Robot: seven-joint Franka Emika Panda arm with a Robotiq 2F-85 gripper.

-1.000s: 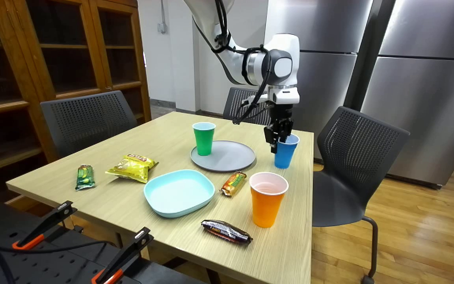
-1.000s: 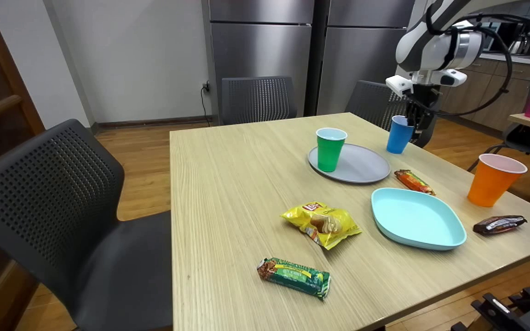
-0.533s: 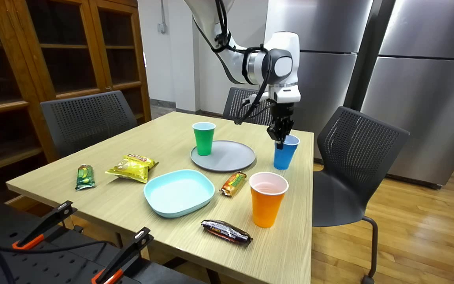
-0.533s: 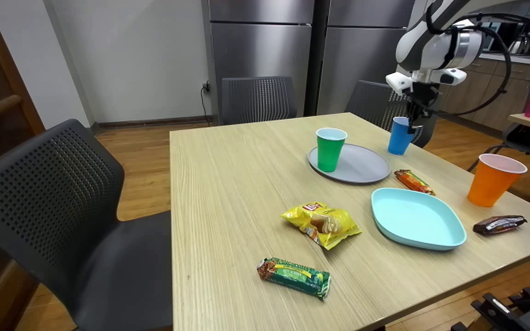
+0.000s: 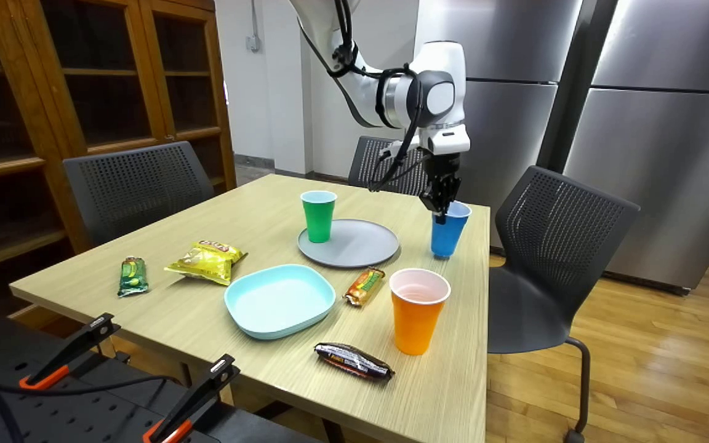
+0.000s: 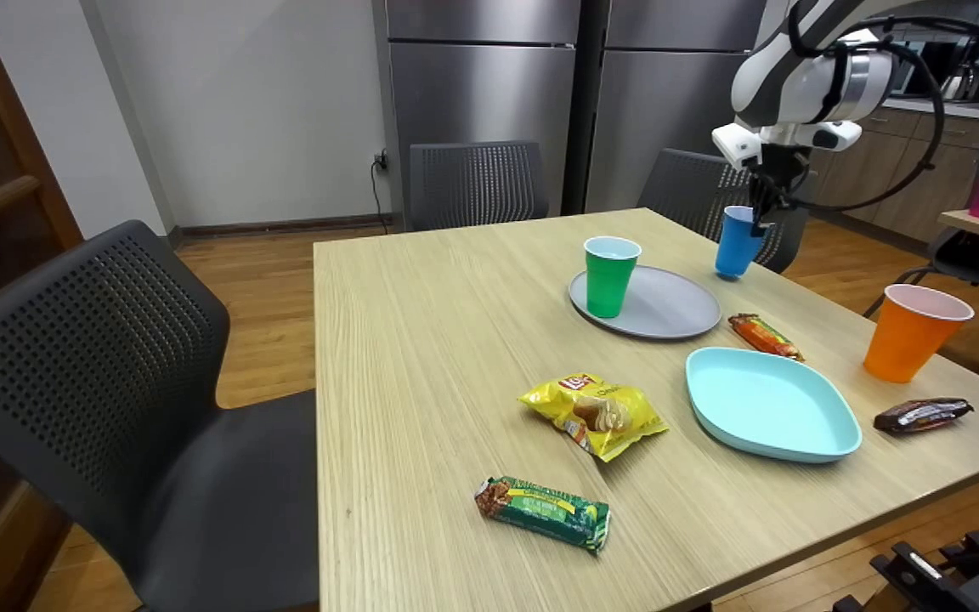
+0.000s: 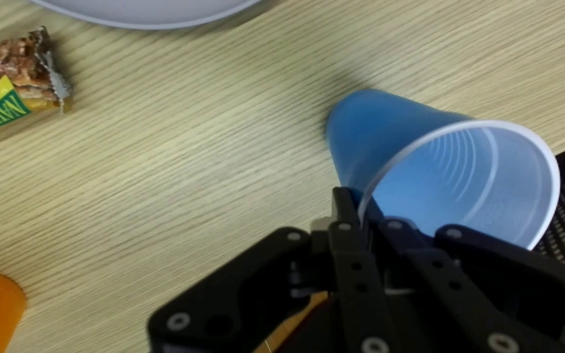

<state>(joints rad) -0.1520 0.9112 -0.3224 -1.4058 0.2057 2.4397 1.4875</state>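
My gripper (image 7: 361, 208) is shut on the rim of a blue cup (image 7: 385, 130), with one finger outside the wall and one inside. The cup is empty inside as far as the wrist view shows. In both exterior views the gripper (image 5: 439, 212) (image 6: 760, 223) holds the cup (image 5: 448, 237) (image 6: 736, 248) near the table's edge, slightly tilted. The cup's base appears a little above the table (image 5: 465, 295). A grey plate (image 5: 364, 243) bearing a green cup (image 5: 319, 216) lies beside it. An orange-wrapped bar (image 7: 12, 81) lies nearby.
An orange cup (image 5: 417, 314) stands near the same table edge. A dark-wrapped bar (image 5: 354, 361), a light-blue tray (image 5: 280, 301), a yellow chip bag (image 6: 596, 414) and a green-wrapped bar (image 6: 544, 512) lie on the table. Chairs (image 5: 551, 264) (image 6: 479, 187) stand around it.
The gripper's fingers have closed on the blue cup's rim. The gripper has then risen a little and the cup has come up with it. The other things have not moved.
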